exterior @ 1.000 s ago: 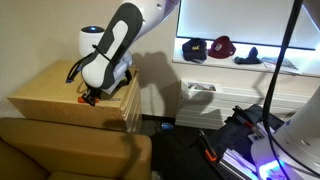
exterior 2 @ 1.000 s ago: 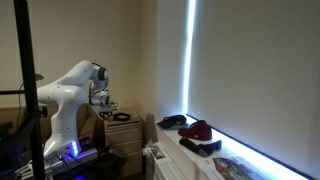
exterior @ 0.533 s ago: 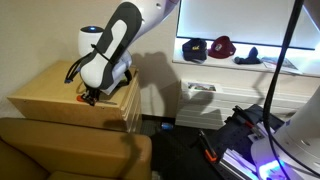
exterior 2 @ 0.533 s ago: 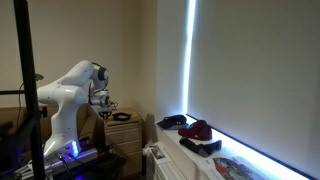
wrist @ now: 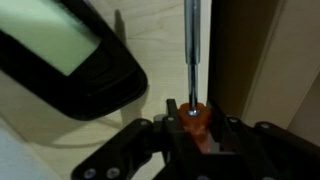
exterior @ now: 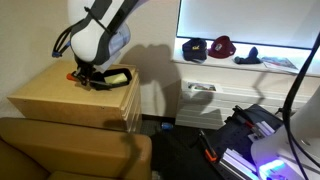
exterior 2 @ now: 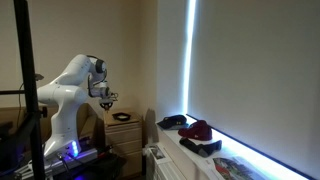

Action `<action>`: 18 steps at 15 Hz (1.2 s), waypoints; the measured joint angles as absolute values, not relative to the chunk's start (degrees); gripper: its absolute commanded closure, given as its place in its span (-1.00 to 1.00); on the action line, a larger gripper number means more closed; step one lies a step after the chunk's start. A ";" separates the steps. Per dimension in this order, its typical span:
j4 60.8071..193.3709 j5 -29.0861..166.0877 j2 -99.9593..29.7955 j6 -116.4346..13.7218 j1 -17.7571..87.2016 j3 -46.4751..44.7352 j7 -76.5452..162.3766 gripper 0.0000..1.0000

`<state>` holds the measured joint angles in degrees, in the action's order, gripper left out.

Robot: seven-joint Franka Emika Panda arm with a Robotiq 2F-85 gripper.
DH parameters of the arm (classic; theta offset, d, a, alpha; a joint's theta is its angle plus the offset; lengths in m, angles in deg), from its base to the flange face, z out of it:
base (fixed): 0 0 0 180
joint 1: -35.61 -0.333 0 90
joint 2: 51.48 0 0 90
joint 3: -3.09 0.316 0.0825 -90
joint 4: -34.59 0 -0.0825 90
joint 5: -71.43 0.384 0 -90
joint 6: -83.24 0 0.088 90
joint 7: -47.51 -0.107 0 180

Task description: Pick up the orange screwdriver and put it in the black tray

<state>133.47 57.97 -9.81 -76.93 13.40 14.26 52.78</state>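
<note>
In the wrist view my gripper (wrist: pixel 192 112) is shut on the orange handle of the orange screwdriver (wrist: pixel 190 45), whose metal shaft points away from the jaws. The black tray (wrist: pixel 105 85), with a pale inside, lies just to the left of the shaft on the wood. In an exterior view the gripper (exterior: pixel 84 76) hangs over the dresser top beside the tray (exterior: pixel 114 77), with a bit of orange showing at the jaws. In the exterior view from farther off, the gripper (exterior 2: pixel 105 97) is to the left of the tray (exterior 2: pixel 122 117) and higher.
The tray rests on a light wooden dresser (exterior: pixel 55 100). A brown sofa back (exterior: pixel 70 150) stands in front. A white shelf with caps (exterior: pixel 210 48) is beside it. An orange-red and black tool (exterior: pixel 208 150) lies by purple-lit equipment (exterior: pixel 270 155).
The arm has risen from the dresser top. The tray, hidden by the arm before, now shows beside the gripper.
</note>
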 measured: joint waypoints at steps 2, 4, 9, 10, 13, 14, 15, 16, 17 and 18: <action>135.53 55.30 -14.81 -73.58 12.96 11.18 52.73 0.83; 137.26 50.83 -18.97 -70.27 12.69 7.24 52.65 0.83; 138.38 45.20 -21.04 -68.68 13.25 4.07 51.62 0.83; 138.38 45.21 -20.99 -68.68 13.14 4.36 51.60 0.83; 138.31 45.12 -19.37 -68.59 13.08 4.45 51.55 0.83; 138.09 44.81 -17.96 -68.98 13.06 4.30 51.29 0.83; 137.68 43.96 -16.22 -69.77 12.82 3.93 50.47 0.83; 137.03 43.21 -14.26 -70.78 12.52 3.55 49.61 0.83; 136.19 42.33 -12.34 -72.16 12.11 3.09 48.83 0.83; 135.13 41.55 -10.50 -73.51 11.47 2.46 48.11 0.83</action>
